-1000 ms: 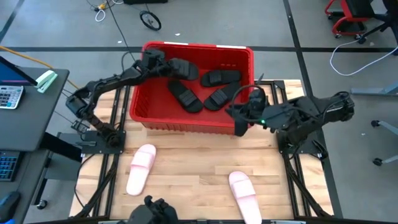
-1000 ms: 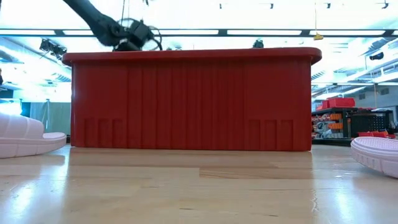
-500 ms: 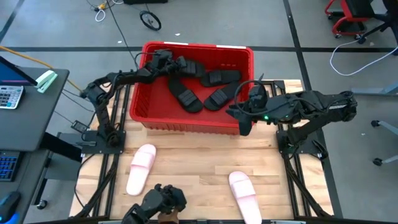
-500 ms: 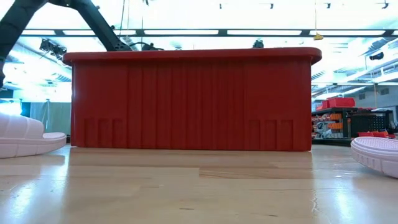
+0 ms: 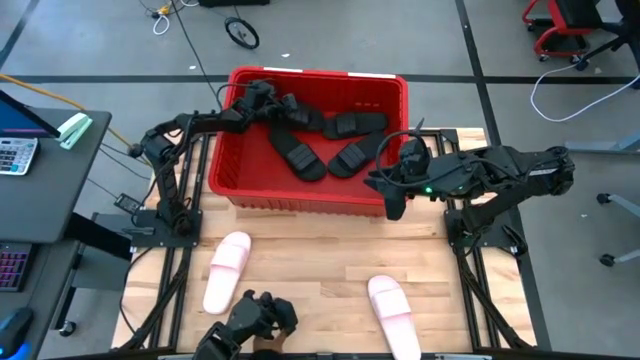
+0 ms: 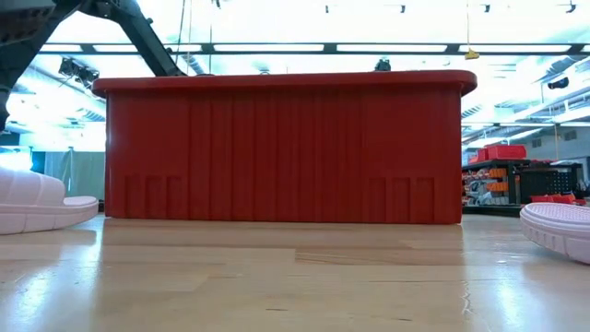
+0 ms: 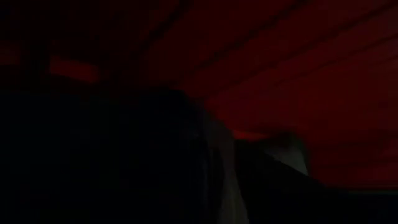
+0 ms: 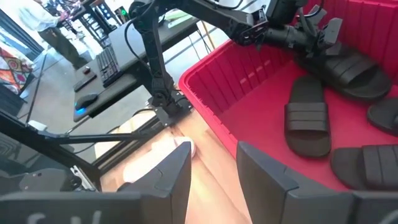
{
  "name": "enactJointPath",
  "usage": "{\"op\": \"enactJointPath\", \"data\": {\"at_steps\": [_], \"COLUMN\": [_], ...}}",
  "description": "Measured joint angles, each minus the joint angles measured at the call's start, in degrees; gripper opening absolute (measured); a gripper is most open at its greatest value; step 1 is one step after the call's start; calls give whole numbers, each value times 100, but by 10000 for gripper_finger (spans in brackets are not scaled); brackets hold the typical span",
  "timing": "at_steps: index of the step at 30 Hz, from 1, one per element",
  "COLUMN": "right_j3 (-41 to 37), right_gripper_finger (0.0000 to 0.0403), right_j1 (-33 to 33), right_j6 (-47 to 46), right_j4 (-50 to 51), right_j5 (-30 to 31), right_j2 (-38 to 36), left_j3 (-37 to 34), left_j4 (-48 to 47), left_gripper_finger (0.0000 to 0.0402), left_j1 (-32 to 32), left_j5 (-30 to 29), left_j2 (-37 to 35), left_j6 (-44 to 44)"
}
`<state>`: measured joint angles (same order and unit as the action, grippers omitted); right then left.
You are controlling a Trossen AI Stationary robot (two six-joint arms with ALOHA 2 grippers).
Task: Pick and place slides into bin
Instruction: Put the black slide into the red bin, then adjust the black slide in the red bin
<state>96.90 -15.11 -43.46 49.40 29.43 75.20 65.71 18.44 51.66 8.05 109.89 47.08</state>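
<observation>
Black slides [image 5: 300, 155], ribbed rubber, four lying in my slot-walled red bin [image 5: 225, 170]; two pale pink slides [image 5: 226, 270] wait on the wooden table [image 5: 310, 265]. I can't tell my left gripper's [image 5: 262, 97] state; right gripper [image 8: 211, 168] parted, empty.

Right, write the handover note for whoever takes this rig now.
Left gripper: inside the large red plastic bin, at its far left corner, over a black rubber slide; grip unclear.
Right gripper: open and empty, outside the bin's near right corner.
Done: four black slides in the bin, counting the one under the left gripper.
Left: two pale pink slides on the wooden table, one near left, one near right.
</observation>
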Motion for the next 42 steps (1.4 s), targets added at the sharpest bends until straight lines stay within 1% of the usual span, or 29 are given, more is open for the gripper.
{"op": "enactJointPath", "data": {"at_steps": [5, 8, 11, 13, 16, 18, 22, 25, 28, 31, 33, 37, 40, 42], "right_j3": [0, 0, 0, 0, 0, 0, 0, 0, 0, 0, 0, 0, 0, 0], "right_gripper_finger": [134, 134, 134, 134, 134, 134, 134, 134, 134, 134, 134, 134, 134, 134], "right_j1": [0, 0, -4, -4, -4, -4, -26, -93, -216, -323, -377, -424, -422, -422], "right_j6": [-130, -151, -153, -153, -158, -188, -192, -192, -190, -190, -192, -188, -188, -181], "right_j4": [-1, -1, -1, -1, 22, 36, 55, 82, 82, 80, 80, 78, 79, 78], "right_j5": [0, 0, 0, -2, -11, -17, -58, -100, -105, -107, -107, -104, -102, -101], "right_j2": [2, 2, 2, 2, 4, 4, 4, 4, 4, 4, 4, 4, 4, 4], "left_j3": [2, 2, -2, -2, 0, 0, 0, 2, 12, 13, 13, 4, 0, 2], "left_j4": [54, 182, 552, 861, 1225, 1336, 1062, 506, -65, -196, -122, 286, 505, 484], "left_gripper_finger": [171, 212, 241, 250, 252, 246, 230, 223, 220, 220, 219, 219, 219, 218], "left_j1": [-2, -4, -4, -4, 27, 55, 138, 225, 341, 372, 369, 317, 302, 278], "left_j5": [22, 183, 512, 648, 889, 1069, 1079, 883, 836, 863, 883, 1454, 2129, 2536], "left_j2": [-2, -2, -2, -2, -4, -5, -11, -13, -21, -26, -26, -90, -299, -477], "left_j6": [-124, -97, 85, 517, 1548, 1734, 1593, 1319, 1137, 922, 989, 1109, 1121, 1048]}}
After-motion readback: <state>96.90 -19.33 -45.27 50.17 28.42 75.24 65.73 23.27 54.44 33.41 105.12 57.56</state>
